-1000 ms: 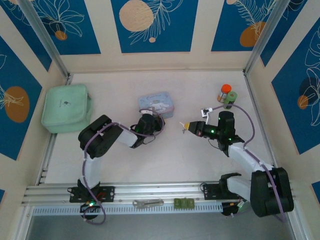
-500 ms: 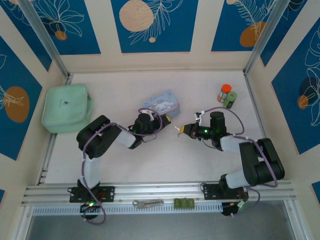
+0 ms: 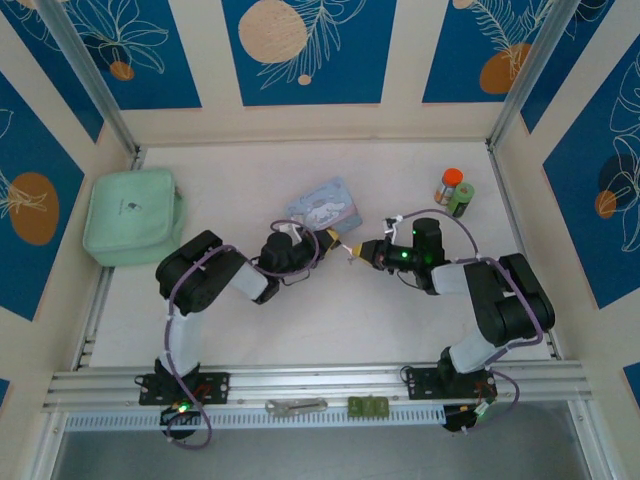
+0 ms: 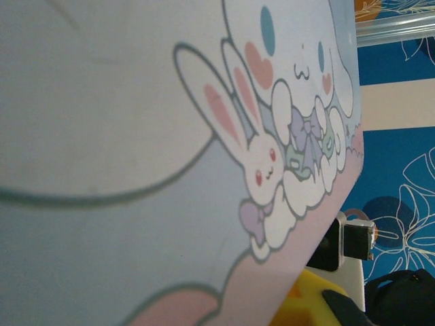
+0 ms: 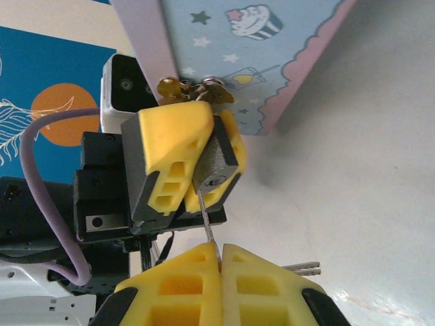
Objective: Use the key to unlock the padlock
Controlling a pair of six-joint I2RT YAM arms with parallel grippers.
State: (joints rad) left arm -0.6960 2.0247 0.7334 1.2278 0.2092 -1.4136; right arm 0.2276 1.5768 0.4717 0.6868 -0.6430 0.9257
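The key (image 5: 209,229) is touching the padlock (image 5: 219,163) at centre frame.
The right gripper (image 5: 219,252), lower centre, is pinching the key; the left gripper (image 3: 332,239) is clamping the padlock below the blue tin (image 5: 272,47).

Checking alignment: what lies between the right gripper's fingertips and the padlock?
In the right wrist view, the key, a thin blade, runs from the right gripper toward the padlock.

The top camera looks down from behind — both wrist cameras, pressed close, share the tin (image 4: 136,102).
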